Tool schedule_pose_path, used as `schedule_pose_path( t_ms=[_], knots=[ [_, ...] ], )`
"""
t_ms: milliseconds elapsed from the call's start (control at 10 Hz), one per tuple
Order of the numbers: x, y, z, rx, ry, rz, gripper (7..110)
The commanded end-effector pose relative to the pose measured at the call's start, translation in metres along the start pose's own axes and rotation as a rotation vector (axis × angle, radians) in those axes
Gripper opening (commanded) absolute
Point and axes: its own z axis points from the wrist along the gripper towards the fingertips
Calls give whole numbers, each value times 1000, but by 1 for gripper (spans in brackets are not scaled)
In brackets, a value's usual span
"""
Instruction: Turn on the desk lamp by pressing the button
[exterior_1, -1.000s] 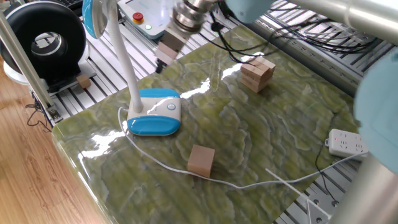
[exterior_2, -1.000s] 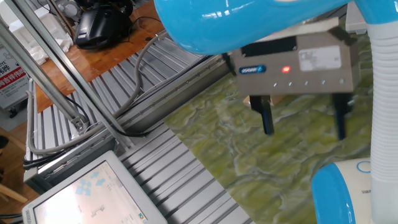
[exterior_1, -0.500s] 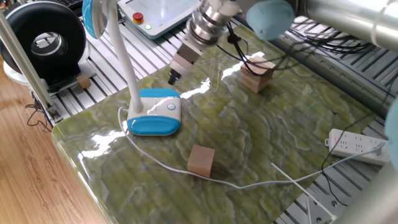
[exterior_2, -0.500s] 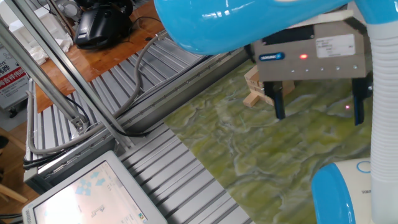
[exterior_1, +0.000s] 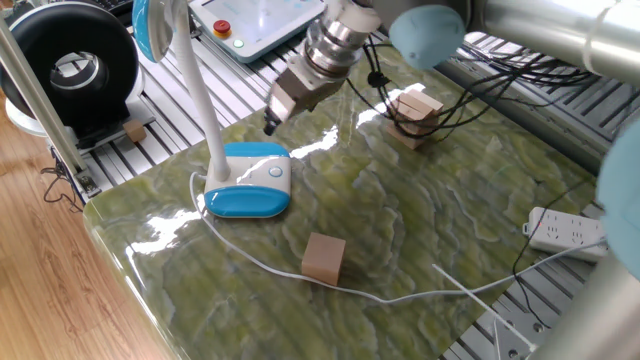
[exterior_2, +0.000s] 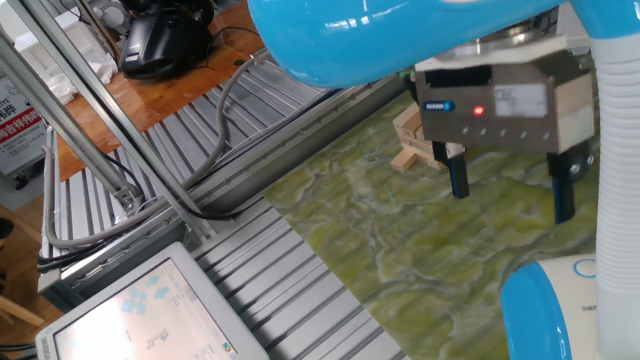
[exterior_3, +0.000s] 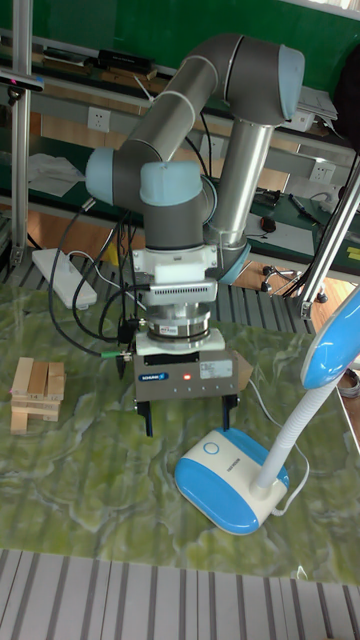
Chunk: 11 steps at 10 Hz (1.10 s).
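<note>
The desk lamp sat near the back-left edge of the desk in one fixed view, and the gripper hung just above the desk with its fingers spread wide and holding nothing. Going by the tall fixed view, I'd say the button on the base top lay just off toward 4 o'clock from the fingers, close but not touching. That view showed the gap and button together, while the other fixed view only caught a sliver of the base.
</note>
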Motion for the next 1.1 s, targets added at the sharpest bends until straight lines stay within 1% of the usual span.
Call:
schedule_pose_path(
  t_ms=[0,200,300,400,500,700,800,1000],
  knots=[
    [-13,0,15,4,9,168,88],
    [-3,-32,24,107,43,97,88],
    [1,-42,30,141,56,76,88],
    [6,-41,38,132,66,79,88],
    [12,-36,44,117,88,91,88],
    [16,-26,47,83,103,104,88],
    [19,-25,47,84,113,90,88],
    [24,-19,49,78,122,101,88]
  ],
)
